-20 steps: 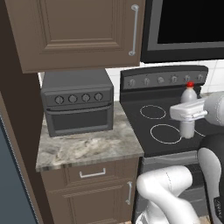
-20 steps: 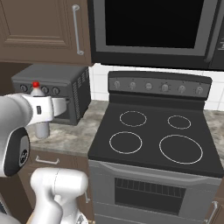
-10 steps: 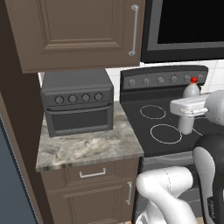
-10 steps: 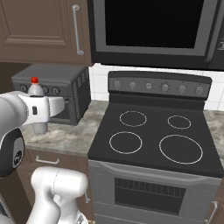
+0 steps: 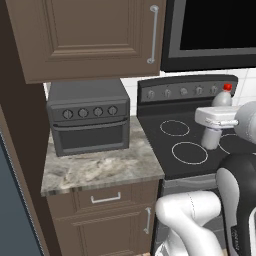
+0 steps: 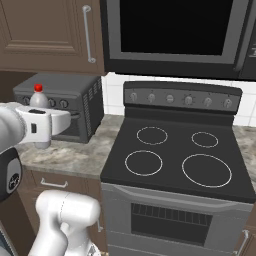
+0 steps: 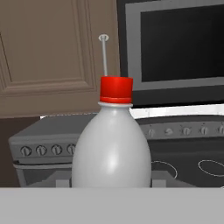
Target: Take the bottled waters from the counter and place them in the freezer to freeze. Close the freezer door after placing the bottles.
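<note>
My hand point(image 5: 216, 125) is clamped around a small, smooth, rounded whitish plastic bottle with a red cap point(image 7: 111, 148), upright in the air in front of the counter and the flat black glass stovetop with white ring burners point(image 6: 175, 155). The speckled granite tabletop point(image 5: 100, 170) carries a boxy dark grey toaster oven point(image 5: 89, 117).
</note>
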Controlling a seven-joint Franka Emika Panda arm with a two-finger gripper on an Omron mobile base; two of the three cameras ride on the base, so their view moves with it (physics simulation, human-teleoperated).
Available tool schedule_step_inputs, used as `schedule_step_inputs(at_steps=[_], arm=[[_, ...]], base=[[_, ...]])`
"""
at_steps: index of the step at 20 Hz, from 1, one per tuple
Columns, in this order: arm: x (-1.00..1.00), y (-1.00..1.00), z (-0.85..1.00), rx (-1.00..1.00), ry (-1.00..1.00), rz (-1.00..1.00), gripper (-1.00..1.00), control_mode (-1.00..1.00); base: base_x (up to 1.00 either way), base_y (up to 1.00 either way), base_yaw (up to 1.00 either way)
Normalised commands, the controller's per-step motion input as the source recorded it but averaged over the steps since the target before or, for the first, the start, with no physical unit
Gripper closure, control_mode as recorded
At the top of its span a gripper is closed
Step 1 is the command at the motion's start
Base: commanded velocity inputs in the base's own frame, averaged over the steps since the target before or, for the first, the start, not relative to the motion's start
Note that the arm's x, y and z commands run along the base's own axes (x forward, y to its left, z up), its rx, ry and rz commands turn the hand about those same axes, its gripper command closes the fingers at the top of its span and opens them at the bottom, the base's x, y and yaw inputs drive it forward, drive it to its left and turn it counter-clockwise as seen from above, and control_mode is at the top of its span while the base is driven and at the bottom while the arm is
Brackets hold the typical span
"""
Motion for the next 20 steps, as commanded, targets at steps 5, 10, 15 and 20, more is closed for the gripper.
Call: schedule_step_inputs(at_steps=[5, 10, 15, 20], arm=[[0.0, 0.0, -0.14, -0.04, -0.08, 0.0, 1.0, -1.0], [0.0, 0.0, -0.08, -0.04, -0.05, 0.0, 1.0, -1.0], [0.0, 0.0, 0.0, 0.0, 0.0, 0.0, 1.0, -1.0], [0.0, 0.0, 0.0, 0.0, 0.0, 0.0, 1.0, -1.0]], base=[[0.0, 0.0, 0.0], [0.0, 0.0, 0.0], [0.0, 0.0, 0.0], [0.0, 0.0, 0.0]])
